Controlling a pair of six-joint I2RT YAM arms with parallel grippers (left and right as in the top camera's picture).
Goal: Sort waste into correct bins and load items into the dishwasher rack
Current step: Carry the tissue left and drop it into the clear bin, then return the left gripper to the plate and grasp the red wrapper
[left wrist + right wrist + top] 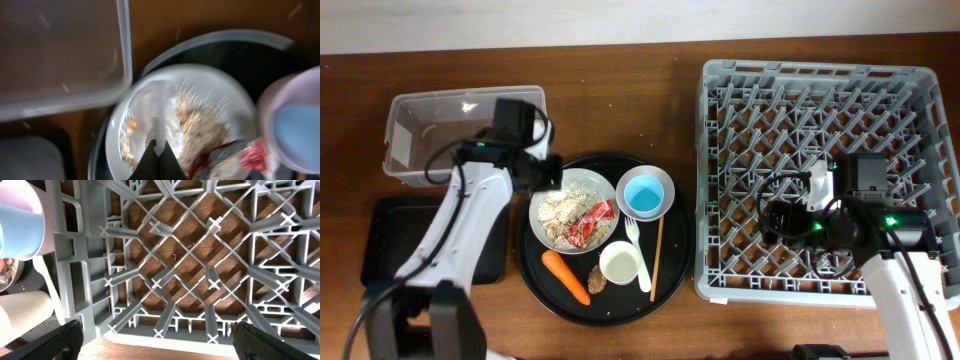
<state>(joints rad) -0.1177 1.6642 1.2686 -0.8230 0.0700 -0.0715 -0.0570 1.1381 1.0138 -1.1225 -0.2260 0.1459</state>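
My left gripper (546,172) is shut on the white tissue, over the left rim of the white dish (552,192); its wrist view is blurred, fingertips (159,145) together. The dish holds pale food scraps (560,212) and the red wrapper (590,222). The light blue cup (643,195) sits in the pink bowl (663,180). The white cup (620,263), fork (638,255), chopstick (657,258), carrot (565,277) and pit (597,280) lie on the round tray. My right gripper (780,218) is open and empty (160,341) over the rack (830,80).
The clear tub (415,150) stands at the back left, the shallow black tray (385,245) in front of it. The round black tray (675,250) lies between them and the rack. My left arm crosses over the shallow tray's right side.
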